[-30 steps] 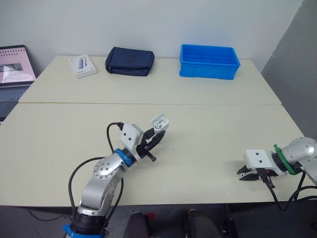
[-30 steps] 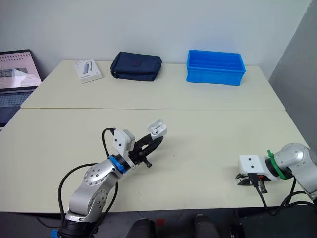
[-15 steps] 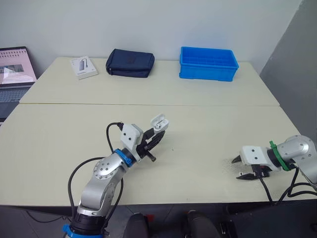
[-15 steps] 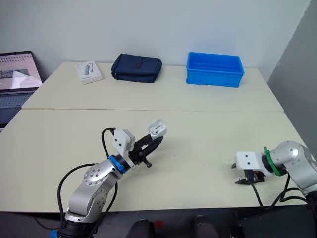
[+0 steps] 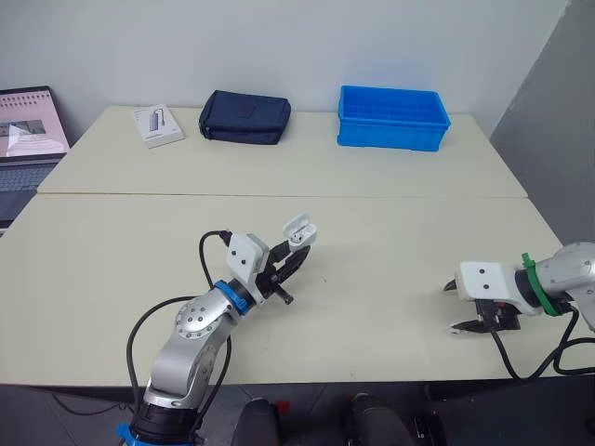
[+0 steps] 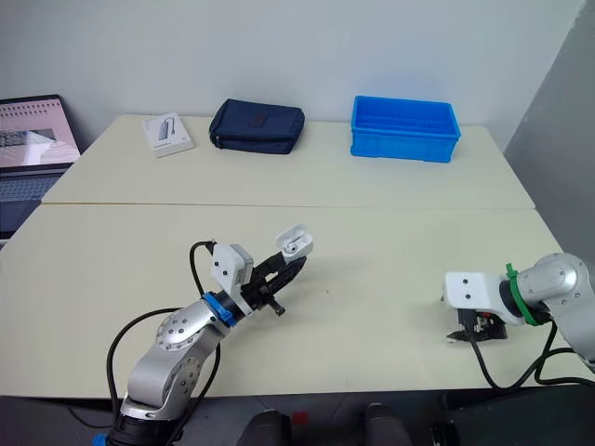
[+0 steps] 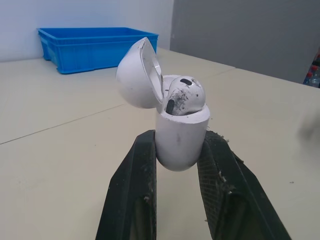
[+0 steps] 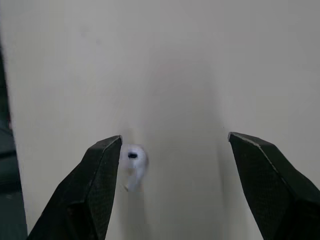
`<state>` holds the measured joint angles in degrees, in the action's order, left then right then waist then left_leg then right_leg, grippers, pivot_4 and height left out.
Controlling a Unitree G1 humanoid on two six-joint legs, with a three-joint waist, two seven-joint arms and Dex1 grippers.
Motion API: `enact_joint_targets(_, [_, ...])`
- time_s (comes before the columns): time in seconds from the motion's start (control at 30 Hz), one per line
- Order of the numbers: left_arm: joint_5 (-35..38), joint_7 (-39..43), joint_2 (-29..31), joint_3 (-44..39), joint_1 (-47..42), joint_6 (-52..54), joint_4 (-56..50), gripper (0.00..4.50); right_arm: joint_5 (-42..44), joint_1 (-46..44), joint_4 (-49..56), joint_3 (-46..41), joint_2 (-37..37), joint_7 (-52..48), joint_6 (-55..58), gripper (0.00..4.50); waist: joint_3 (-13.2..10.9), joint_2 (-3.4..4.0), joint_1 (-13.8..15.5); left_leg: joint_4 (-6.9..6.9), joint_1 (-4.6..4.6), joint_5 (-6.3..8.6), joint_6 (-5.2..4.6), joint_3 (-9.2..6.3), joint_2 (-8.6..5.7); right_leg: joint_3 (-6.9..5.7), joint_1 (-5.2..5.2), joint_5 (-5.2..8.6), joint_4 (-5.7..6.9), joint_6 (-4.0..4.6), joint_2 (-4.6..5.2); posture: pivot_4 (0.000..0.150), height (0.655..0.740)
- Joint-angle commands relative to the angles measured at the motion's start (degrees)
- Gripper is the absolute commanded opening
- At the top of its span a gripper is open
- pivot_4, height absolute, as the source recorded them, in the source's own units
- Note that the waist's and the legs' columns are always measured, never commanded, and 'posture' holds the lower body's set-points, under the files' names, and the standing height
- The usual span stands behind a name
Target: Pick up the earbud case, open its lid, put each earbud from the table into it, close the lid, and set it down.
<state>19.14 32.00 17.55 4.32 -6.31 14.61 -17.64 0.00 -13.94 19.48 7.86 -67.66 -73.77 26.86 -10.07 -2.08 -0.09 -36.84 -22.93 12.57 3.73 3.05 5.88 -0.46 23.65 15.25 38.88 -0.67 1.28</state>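
The earbud case (image 7: 181,131) – white, glossy and rounded – is held upright above the table (image 5: 400,232), its lower body clamped between the two black fingers of the left gripper (image 7: 180,142). Its lid (image 7: 139,75) is swung open and tilted back on the hinge. One white earbud (image 7: 186,95) is seated in the case, its rounded head flecked with dark specks. The other earbud (image 8: 134,160) – small and white, with a dark spot – lies on the table between the spread fingers of the right gripper (image 8: 175,141), just beside one of them.
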Motion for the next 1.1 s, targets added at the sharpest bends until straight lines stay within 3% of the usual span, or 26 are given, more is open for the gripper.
enact_joint_targets(0.03, [0.36, 0.03, -0.44, 0.45, 0.07, -0.40, -2.43, 0.77, -1.70, 0.96, 4.80, 2.12, -1.26, 0.58, 6.83, 3.54, 0.00, 0.00, 0.01, 0.00, -0.01, 0.00, 0.00, 0.00, 0.00, -0.01, 0.01, 0.00, 0.00, 0.00, 0.00, 0.150, 0.7218])
enact_joint_targets(0.47, [0.02, -0.63, -0.38, 0.28, 0.16, -0.31, -2.37, 0.77, -5.24, -2.11, -1.36, 9.52, 1.77, 1.68, 8.54, 3.54, 0.02, -0.03, -0.07, -0.01, -0.06, 0.00, 0.00, 0.03, -0.01, 0.03, 0.07, 0.01, -0.02, 0.01, 0.00, 0.150, 0.7218])
enact_joint_targets(0.57, [-0.06, -0.82, -0.37, 0.23, 0.21, -0.33, -2.39, 0.77, -4.76, -2.70, -1.48, 9.90, 2.21, 1.21, 8.89, 2.93, 0.01, -0.04, -0.09, -0.03, -0.06, 0.00, 0.00, 0.03, -0.01, 0.03, 0.06, 0.03, -0.02, 0.04, 0.00, 0.150, 0.7218])
enact_joint_targets(0.8, [-0.24, -0.83, -0.21, 0.39, 0.02, -0.67, -2.01, 0.77, -3.51, -2.40, -0.64, 9.71, 2.87, -0.43, 9.79, 0.50, 0.03, -0.06, -0.11, -0.08, -0.04, 0.00, 0.00, 0.03, -0.01, 0.05, 0.04, 0.10, -0.02, 0.19, 0.00, 0.150, 0.7218])
enact_joint_targets(0.97, [-0.22, -0.49, -0.34, 0.60, -0.48, -1.11, -1.37, 0.77, -2.33, -2.79, -0.29, 7.47, 2.98, 0.41, 9.14, 0.37, 0.03, -0.06, -0.11, -0.05, -0.04, 0.00, 0.00, 0.03, -0.01, 0.04, 0.05, 0.11, -0.02, 0.20, 0.00, 0.150, 0.7218])
enact_joint_targets(1.1, [0.38, 0.36, -0.61, 0.37, -1.23, -1.79, -0.72, 0.77, 3.70, -5.46, 1.55, 0.89, 6.73, 1.97, 8.31, 0.37, 0.01, -0.07, -0.16, -0.04, -0.06, 0.00, 0.00, 0.05, -0.01, 0.05, 0.08, 0.06, 0.01, 0.11, 0.00, 0.150, 0.7218])
